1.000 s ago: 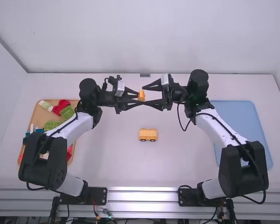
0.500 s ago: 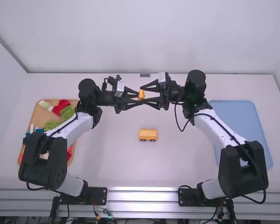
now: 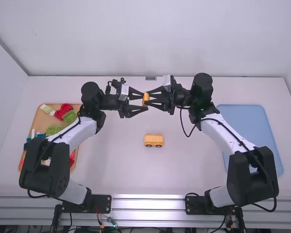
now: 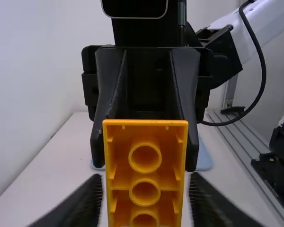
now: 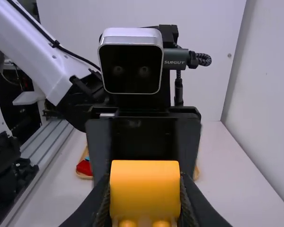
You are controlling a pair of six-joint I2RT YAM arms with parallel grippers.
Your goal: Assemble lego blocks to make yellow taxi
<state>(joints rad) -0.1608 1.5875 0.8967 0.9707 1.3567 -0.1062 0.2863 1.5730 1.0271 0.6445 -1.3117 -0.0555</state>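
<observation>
Gripping the yellow block (image 5: 144, 189) between our closed right jaws, we hold it above the table (image 3: 184, 170); our left jaws stand open around it; we seem mid-handover; next likely means backing the left clear, then lining the block up over the yellow car body (image 3: 153, 140).

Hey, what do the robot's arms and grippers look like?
The left arm and right arm have white links, black joints and thin black cables. The left gripper and right gripper are black with two tapering fingers, beneath silver-rimmed cameras.
</observation>
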